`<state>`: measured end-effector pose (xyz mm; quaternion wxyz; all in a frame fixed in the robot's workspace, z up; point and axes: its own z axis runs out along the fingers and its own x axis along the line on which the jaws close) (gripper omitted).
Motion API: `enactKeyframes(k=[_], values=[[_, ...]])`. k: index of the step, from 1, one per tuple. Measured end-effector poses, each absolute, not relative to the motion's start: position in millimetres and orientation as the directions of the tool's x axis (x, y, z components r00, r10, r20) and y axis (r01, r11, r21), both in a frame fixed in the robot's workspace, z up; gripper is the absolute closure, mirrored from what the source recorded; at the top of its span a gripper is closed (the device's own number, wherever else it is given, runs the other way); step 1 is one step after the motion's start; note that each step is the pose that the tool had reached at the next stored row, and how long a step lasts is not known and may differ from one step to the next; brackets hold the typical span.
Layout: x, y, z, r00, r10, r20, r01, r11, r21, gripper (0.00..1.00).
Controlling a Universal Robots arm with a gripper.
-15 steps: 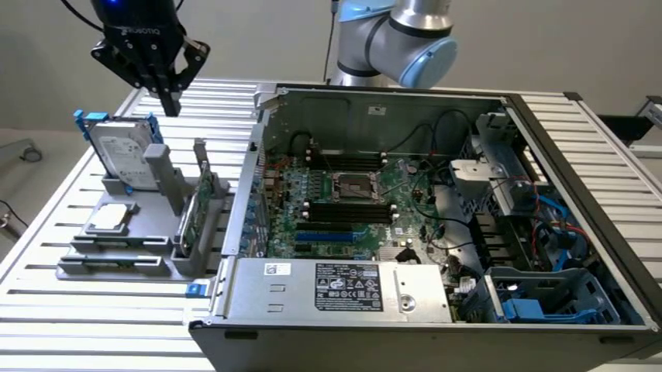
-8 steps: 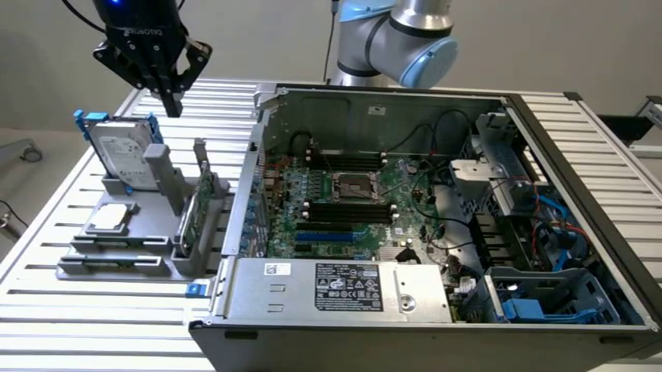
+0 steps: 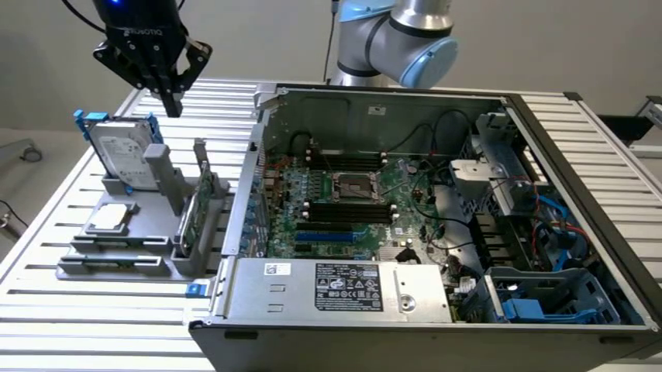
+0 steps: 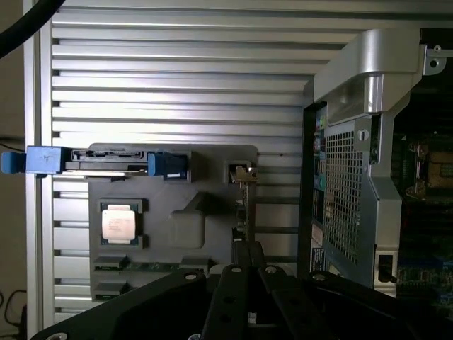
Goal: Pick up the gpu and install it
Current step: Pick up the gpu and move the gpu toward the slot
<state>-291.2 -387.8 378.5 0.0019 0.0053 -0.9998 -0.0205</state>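
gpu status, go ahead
Black gripper shut, empty, high over grey holder. Thin green-and-black gpu card on edge in holder, untouched. Silver hard drive in blue bracket alongside.

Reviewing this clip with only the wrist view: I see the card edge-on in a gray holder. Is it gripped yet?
Observer: No. The gripper hangs well above the card, holding nothing.
Operator: How does the card sit?
Observer: It stands on its long edge in the gray holder, right beside the computer case.
Operator: Any free slot in that case?
Observer: Yes. The case lies open, and the blue slots on the motherboard are empty.
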Motion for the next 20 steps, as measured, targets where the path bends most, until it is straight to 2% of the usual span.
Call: enactKeyframes(k=[2, 3, 4, 7, 9, 10, 20], values=[[-291.2, -387.8, 378.5, -1.0, -0.011, 0.004, -0.01, 0.999, 0.041, 0.88], [-291.2, -387.9, 378.5, -1.0, -0.011, 0.004, -0.01, 0.999, 0.041, 0.83], [-291.2, -387.8, 378.5, -1.0, -0.011, 0.004, -0.01, 0.999, 0.041, 0.83], [-291.6, -387.9, 376.7, -1.0, -0.011, 0.004, -0.01, 0.999, 0.04, 0.64], [-292.0, -388.1, 373.4, -1.0, -0.011, 0.004, -0.01, 0.999, 0.039, 0.64], [-292.2, -388.4, 371.5, -1.0, -0.011, 0.004, -0.01, 0.999, 0.039, 0.58], [-296.0, -408.8, 353.3, -1.0, -0.01, 0.004, -0.01, 0.999, 0.039, 0.58]])
